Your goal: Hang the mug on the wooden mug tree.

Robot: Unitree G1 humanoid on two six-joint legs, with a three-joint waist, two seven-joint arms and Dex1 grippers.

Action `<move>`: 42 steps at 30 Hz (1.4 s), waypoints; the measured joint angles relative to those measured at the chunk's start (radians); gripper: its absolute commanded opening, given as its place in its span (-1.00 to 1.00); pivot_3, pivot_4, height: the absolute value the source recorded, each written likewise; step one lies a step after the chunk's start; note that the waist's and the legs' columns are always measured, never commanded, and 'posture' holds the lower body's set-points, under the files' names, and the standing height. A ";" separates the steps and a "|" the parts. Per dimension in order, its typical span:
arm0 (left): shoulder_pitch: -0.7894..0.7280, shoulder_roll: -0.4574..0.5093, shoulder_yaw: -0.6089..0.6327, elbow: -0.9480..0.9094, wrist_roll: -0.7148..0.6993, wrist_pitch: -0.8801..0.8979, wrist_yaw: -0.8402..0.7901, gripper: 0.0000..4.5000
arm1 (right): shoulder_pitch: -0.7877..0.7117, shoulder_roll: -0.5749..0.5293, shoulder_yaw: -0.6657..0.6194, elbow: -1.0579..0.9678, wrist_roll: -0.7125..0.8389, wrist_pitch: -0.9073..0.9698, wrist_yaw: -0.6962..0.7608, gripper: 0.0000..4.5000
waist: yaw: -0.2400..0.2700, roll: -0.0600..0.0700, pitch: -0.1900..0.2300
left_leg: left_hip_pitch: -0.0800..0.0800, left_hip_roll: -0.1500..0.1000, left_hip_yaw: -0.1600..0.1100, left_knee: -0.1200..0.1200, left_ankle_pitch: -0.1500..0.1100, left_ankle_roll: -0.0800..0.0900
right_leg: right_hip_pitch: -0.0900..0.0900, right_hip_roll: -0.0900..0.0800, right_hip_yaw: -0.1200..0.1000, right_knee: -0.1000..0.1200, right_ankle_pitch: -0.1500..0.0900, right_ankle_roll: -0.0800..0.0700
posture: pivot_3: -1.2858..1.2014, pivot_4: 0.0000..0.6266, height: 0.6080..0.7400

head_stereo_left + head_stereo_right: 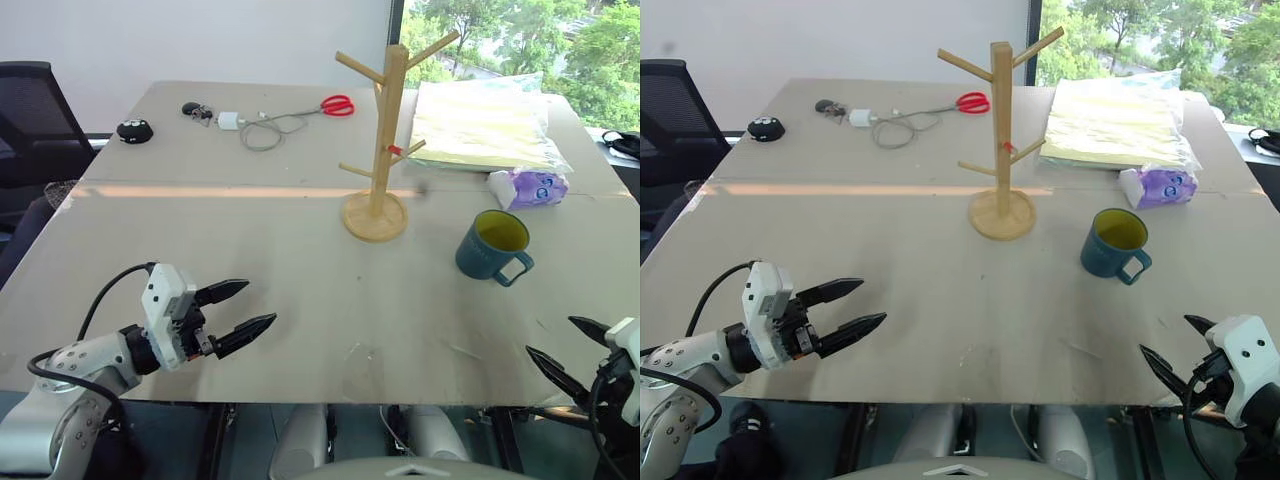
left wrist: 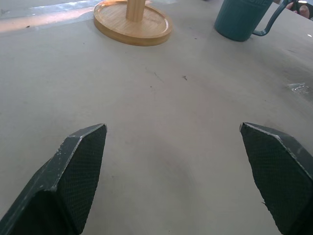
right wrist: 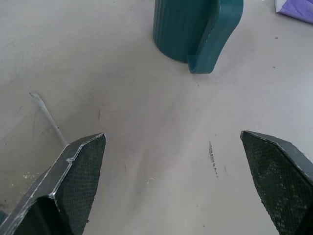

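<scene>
Pale grey and broad, the desk [image 1: 250, 290] ran back to a white wall and a window with green trees. Upright right of centre stood the mug [image 1: 493, 246], dark teal with a yellow inside, handle turned toward the near right; it stood apart from the wooden mug tree [image 1: 381, 140], which was further back and to its left. From the head views, the far desk held red scissors [image 1: 337, 105], a white charger with cable [image 1: 258, 127], a yellow plastic-wrapped stack [image 1: 483, 125] and a purple tissue pack [image 1: 530, 187]. The left wrist view showed the tree's disc base and the mug beyond bare desk. The left hand [image 1: 245, 311] hovered wide and empty at the near left. The right hand [image 1: 1168, 350], wide and empty, hovered at the near right, with the mug's ribbed wall and handle close ahead in its wrist view.
</scene>
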 measured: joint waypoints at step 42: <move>-0.220 0.150 -0.052 -0.134 -0.314 0.115 -0.173 1.00 | -0.678 0.415 0.368 0.027 -0.310 0.516 -0.814 -0.51 | -0.009 0.002 0.000 | -0.001 0.000 0.005 -0.001 0.003 -0.004 | -0.005 0.006 0.002 0.002 0.002 -0.003 | 0.03 -0.52 1.00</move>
